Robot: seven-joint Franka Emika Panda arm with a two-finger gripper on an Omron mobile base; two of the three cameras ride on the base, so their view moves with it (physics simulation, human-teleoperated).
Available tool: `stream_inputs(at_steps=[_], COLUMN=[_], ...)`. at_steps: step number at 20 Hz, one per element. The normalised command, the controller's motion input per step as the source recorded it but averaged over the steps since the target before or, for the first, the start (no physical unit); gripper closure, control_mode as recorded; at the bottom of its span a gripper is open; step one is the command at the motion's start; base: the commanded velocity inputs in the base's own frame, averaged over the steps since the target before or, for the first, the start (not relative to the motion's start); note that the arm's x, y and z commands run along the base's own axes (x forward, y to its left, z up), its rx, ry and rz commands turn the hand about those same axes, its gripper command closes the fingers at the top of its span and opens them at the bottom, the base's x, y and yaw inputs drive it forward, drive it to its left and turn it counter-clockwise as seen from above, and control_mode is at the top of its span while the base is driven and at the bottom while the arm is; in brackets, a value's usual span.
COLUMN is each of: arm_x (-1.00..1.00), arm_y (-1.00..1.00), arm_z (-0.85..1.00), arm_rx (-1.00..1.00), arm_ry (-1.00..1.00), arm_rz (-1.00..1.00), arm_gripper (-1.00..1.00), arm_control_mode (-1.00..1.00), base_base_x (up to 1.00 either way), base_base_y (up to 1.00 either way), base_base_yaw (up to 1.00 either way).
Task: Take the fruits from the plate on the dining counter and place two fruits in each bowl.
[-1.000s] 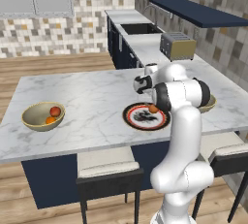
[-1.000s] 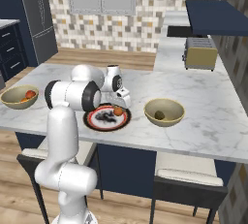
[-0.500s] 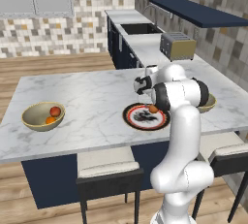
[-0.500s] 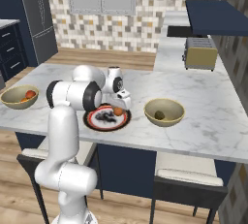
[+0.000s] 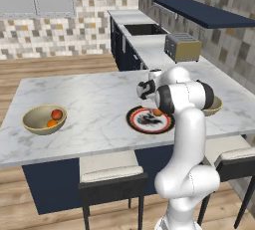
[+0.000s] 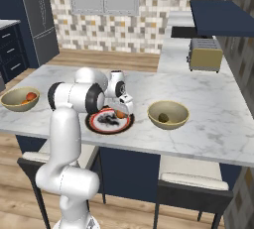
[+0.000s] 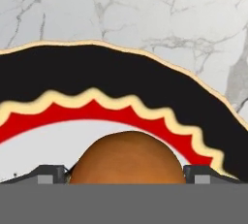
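One orange fruit (image 7: 127, 157) half cut off

The dining counter (image 5: 94, 99) is a big white marble slab with grey veins on a dark blue base. Three things sit right on its top. A tan bowl (image 5: 44, 119) is near the left end, with a red and an orange fruit inside. A round plate (image 5: 149, 120) with a dark rim sits near the front edge, further right. A second tan bowl (image 6: 168, 114) sits just beside the plate on its right, with a dark fruit in it.
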Motion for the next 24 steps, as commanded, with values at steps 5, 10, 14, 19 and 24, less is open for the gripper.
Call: stream_inputs(at_steps=[5,10,14,19,24], arm_x=[0.03,-0.23,-0.64,-0.48,-0.1], arm_y=[-0.03,-0.29,-0.59,-0.79,-0.81], arm_z=[-0.05,0.64,0.75,0.59,0.37], arm_rx=[0.0,0.24,0.14,0.02,-0.03], arm_ry=[-0.01,-0.04,-0.06,-0.02,0.0], arm_rz=[0.0,0.0,0.01,0.0,0.0], arm_gripper=[1.0,1.0,1.0,1.0,1.0], arm_control_mode=[-1.0,-1.0,-1.0,-1.0,-1.0], base_base_x=[0.0,0.0,0.0,0.0,0.0], base_base_y=[0.0,0.0,0.0,0.0,0.0], base_base_yaw=[0.0,0.0,0.0,0.0,0.0])
